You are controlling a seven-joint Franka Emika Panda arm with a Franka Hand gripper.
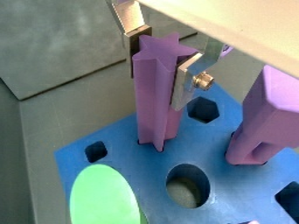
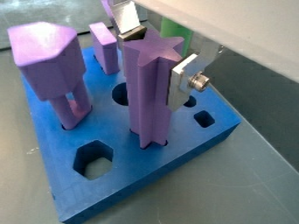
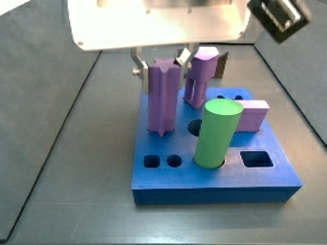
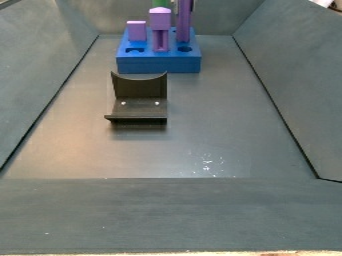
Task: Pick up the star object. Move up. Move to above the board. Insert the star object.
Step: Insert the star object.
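The star object [image 1: 156, 96] is a tall purple ridged post. It stands upright with its lower end in a hole of the blue board [image 1: 117, 150]. It also shows in a wrist view [image 2: 149, 96] and in both side views [image 3: 163, 96] [image 4: 185, 15]. My gripper [image 1: 160, 59] [image 2: 156, 54] is above the board [image 2: 128, 171], its silver fingers [image 2: 184, 77] pressed on the two sides of the post's top. In a side view the gripper [image 3: 163, 65] hangs over the board [image 3: 217, 182].
A wide purple hexagonal post [image 1: 263, 118] [image 3: 202, 77], a green cylinder [image 1: 105, 197] [image 3: 217, 132] and a short pinkish block [image 3: 253, 115] stand in the board. Several holes are open. The dark fixture [image 4: 138, 98] stands on the floor in front of the board [image 4: 160, 62].
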